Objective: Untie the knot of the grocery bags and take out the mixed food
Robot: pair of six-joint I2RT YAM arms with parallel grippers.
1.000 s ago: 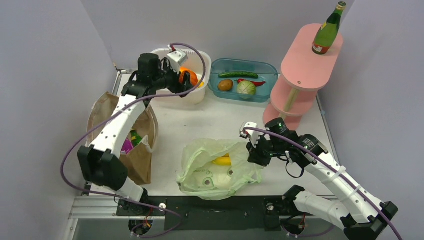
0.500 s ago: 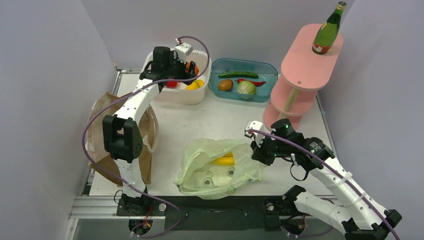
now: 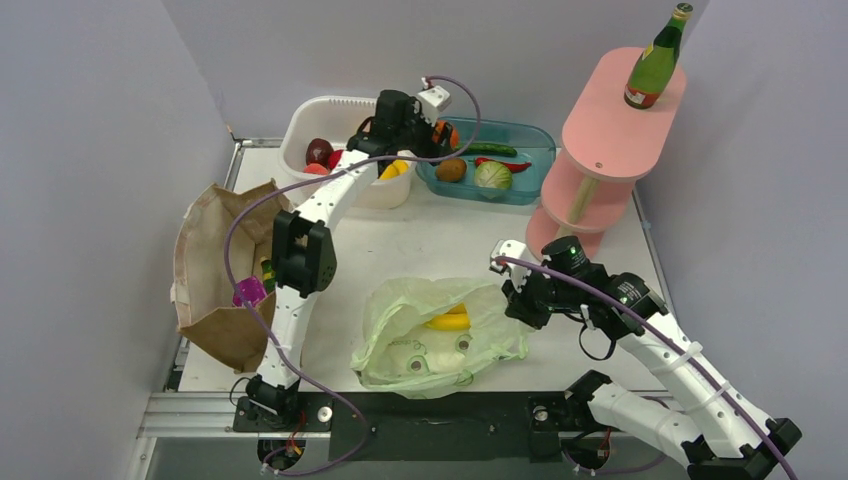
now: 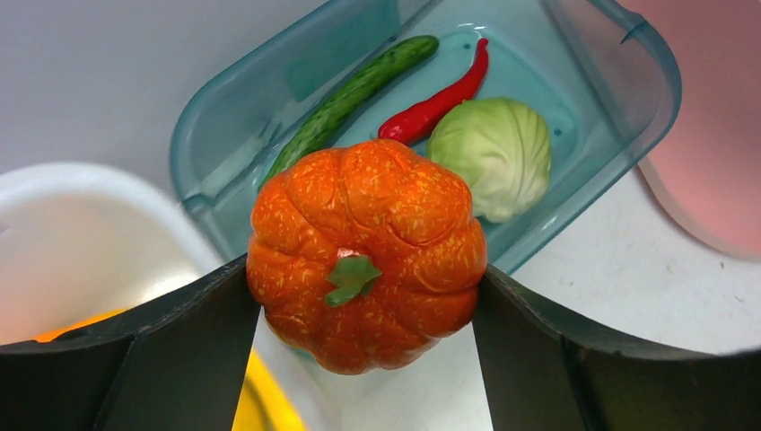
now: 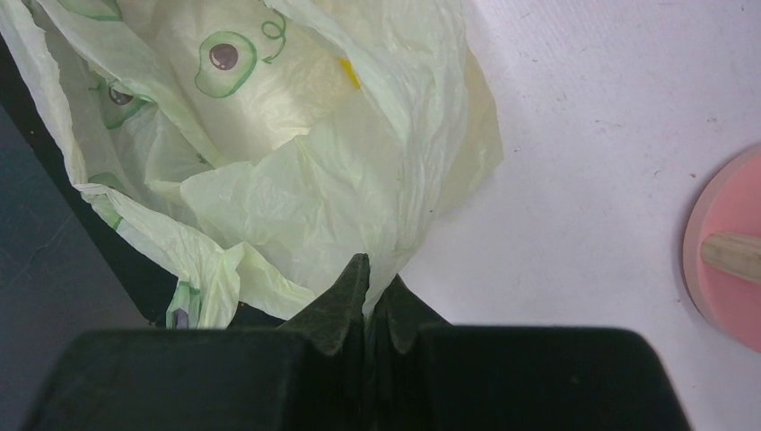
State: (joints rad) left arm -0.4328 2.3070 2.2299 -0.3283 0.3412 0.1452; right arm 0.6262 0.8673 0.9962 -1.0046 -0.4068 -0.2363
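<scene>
— White table (image 3: pixel 400 240), grey walls close round it. See the left arm? It is stretched out long, all the way to the back.
— Yes. The left pincer (image 4: pixel 359 296) has an orange pumpkin (image 4: pixel 363 242) between its two fingers.
— Where is it hanging?
— Over the spot where the white tub (image 3: pixel 330 108) meets the blue tray (image 3: pixel 535 140). In the tray lie a cucumber (image 4: pixel 350 94), a red chilli (image 4: pixel 435 99) and a cabbage (image 4: pixel 494 153).
— And the right arm?
— Bent and low. The right pincer (image 5: pixel 372 283) is pinched tight on the edge of the green plastic bag (image 5: pixel 296 189), at the bag's right side.
— Is that bag open?
— Its mouth gapes, and a banana (image 3: pixel 447 321) shows inside.
— What about the paper bag (image 3: pixel 205 260)?
— It sits on the left, mouth open, with a purple packet (image 3: pixel 248 292) at the mouth. The left arm's elbow is just beside it and hides a bit of it.
— Anything else?
— A pink stand (image 3: pixel 610 110) on the right, with a green bottle (image 3: pixel 655 60) on top.
</scene>
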